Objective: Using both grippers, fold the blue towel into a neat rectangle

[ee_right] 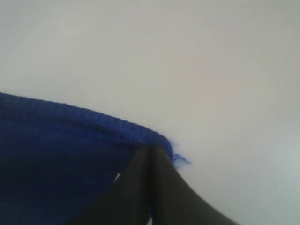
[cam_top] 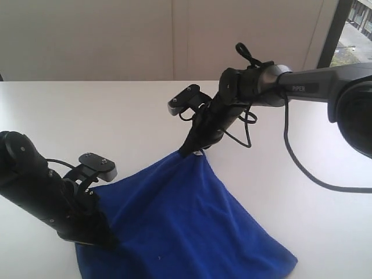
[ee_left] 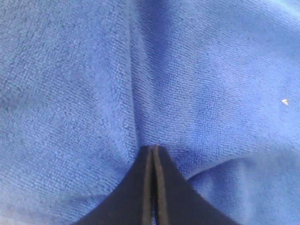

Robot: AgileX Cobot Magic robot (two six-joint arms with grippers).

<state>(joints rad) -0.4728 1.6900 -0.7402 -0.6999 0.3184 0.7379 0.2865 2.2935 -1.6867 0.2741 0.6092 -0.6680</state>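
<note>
Left gripper (cam_top: 108, 237) sat closest to us, pinched tight on the blue towel (cam_top: 186, 221)
We saw its jaws clamped on a crease, with cloth spreading out past the tips. Right gripper (cam_top: 189, 152) was closed on the far corner, holding it up off the white table (cam_top: 116, 116), and the towel sloped down between both claws.

blue towel (cam_top: 186, 221) cropped (bottom edge), right arm (cam_top: 314, 87) cropped

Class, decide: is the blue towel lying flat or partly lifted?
Partly lifted: the right gripper pinches a corner of the blue towel above the table, and the cloth slopes down from it.
</note>
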